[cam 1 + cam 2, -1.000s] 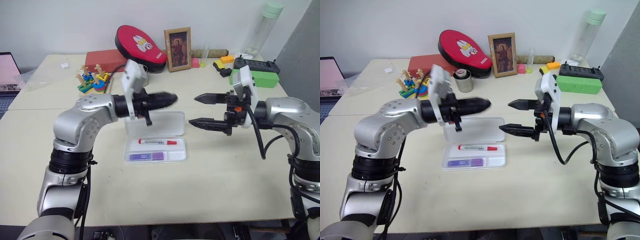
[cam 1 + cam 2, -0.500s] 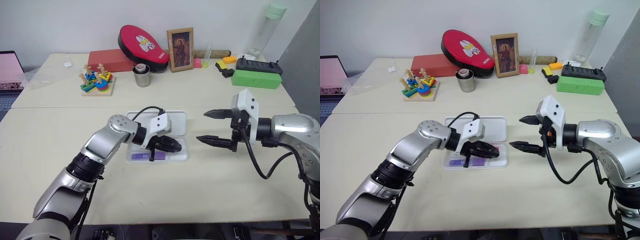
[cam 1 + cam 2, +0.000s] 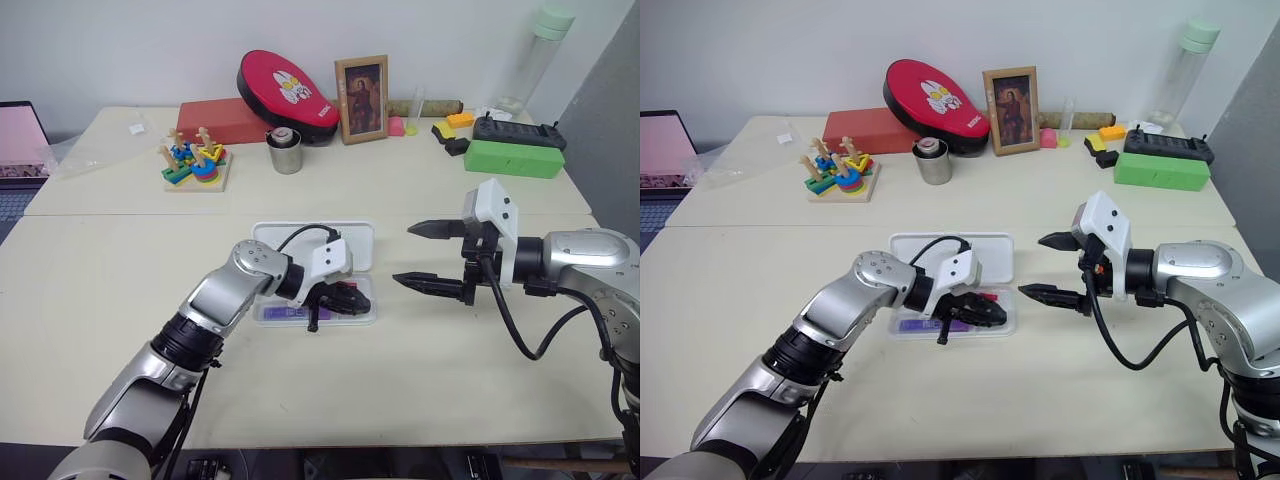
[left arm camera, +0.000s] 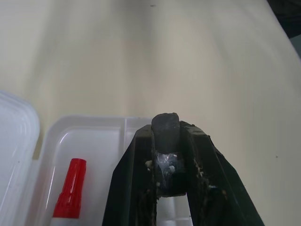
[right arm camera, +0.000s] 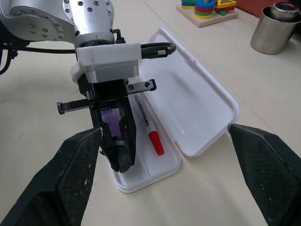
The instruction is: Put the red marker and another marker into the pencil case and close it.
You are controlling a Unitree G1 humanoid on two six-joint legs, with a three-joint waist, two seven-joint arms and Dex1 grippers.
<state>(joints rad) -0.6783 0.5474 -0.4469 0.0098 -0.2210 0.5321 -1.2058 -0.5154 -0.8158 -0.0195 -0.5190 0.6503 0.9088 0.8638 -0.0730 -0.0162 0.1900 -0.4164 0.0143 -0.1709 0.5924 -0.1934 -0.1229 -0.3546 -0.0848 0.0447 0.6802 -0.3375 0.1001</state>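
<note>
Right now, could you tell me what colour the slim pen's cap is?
Red; the red marker shows best in the right wrist view.

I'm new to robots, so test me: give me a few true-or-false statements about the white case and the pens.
1. The flat white plastic pencil case lies open. True.
2. The slim red-capped marker is on the table outside the case. False: it lies inside.
3. The stubby pale-purple marker is in the case. True.
4. The right gripper holds the lid. False: it stands open beside the case.
5. The left gripper, fingers together, is over the case. True.
</note>
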